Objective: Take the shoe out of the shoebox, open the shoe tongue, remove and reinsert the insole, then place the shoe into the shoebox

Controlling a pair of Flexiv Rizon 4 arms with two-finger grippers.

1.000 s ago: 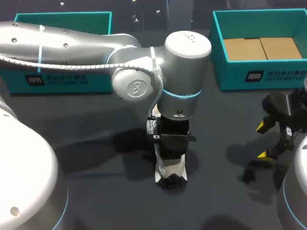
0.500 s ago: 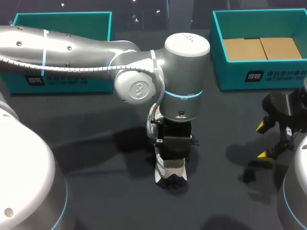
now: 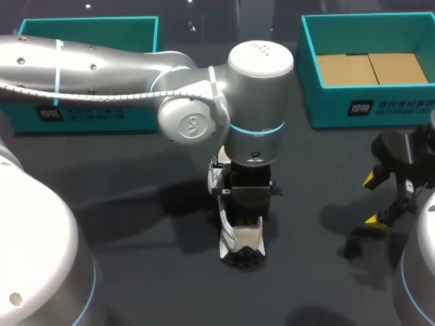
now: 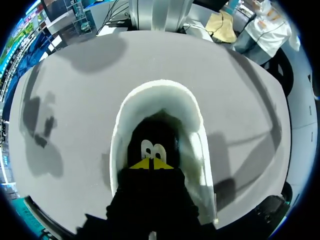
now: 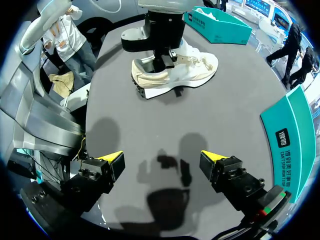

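A white shoe (image 3: pixel 239 239) with a dark sole lies on the dark table, its heel towards the table's front edge. My left arm comes across from the left and its gripper (image 3: pixel 245 198) points straight down into the shoe's opening. In the left wrist view the white heel collar (image 4: pixel 160 92) curves around the gripper (image 4: pixel 150 164), whose yellow tips are pressed together on the black insole (image 4: pixel 152 149). Whether they pinch the insole does not show. My right gripper (image 3: pixel 374 200) hangs open over bare table at the right, holding nothing. It faces the shoe (image 5: pixel 175 72) from a distance, its fingers (image 5: pixel 112 161) spread wide.
An open teal shoebox (image 3: pixel 367 105) with a brown cardboard floor stands at the back right. A second teal box (image 3: pixel 88 112) stands at the back left, partly behind my left arm. Bare table lies between the shoe and my right gripper.
My left wrist shifted slightly over the shoe. The shoe and my right arm have stayed where they were.
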